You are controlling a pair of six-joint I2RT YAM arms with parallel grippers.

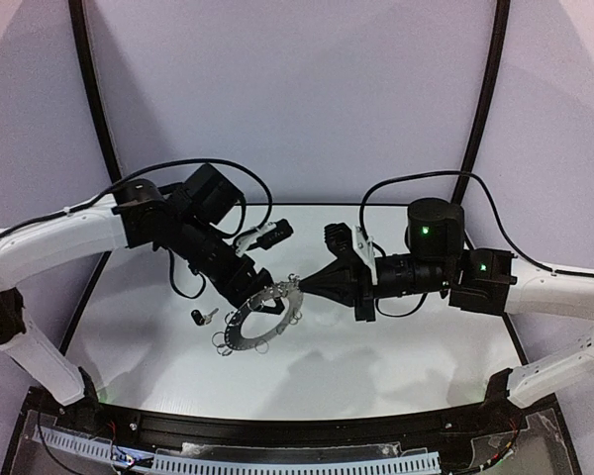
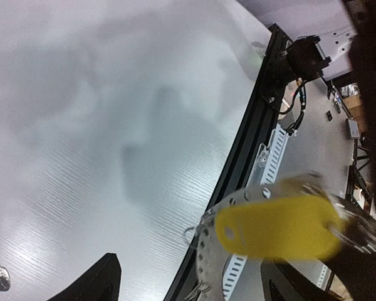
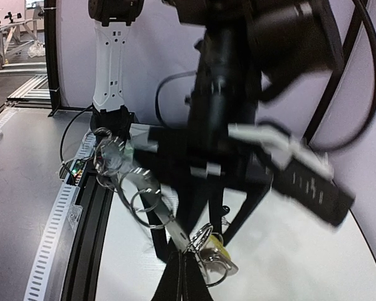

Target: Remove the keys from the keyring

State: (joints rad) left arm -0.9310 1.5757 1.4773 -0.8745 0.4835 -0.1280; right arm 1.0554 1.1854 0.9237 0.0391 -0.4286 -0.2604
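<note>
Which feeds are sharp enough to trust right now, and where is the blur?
Top external: sharp, evenly lit, soft arm shadows on the table. Left wrist: the yellow key looms close and smeared, glare lower left. Right wrist: the left arm is blurred across the frame; the keyring is readable.

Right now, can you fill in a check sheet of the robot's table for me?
Surface: white table, shiny.
Job's things: keyring with the yellow key at its rim; black key lying loose on the table.
Clutter: nothing seen.
Grippers: left fingers open around the yellow key; right fingers shut on the keyring's rim.
Cables: black cables loop above both arms.
Surroundings: pale walls, black rail at the near edge.
</note>
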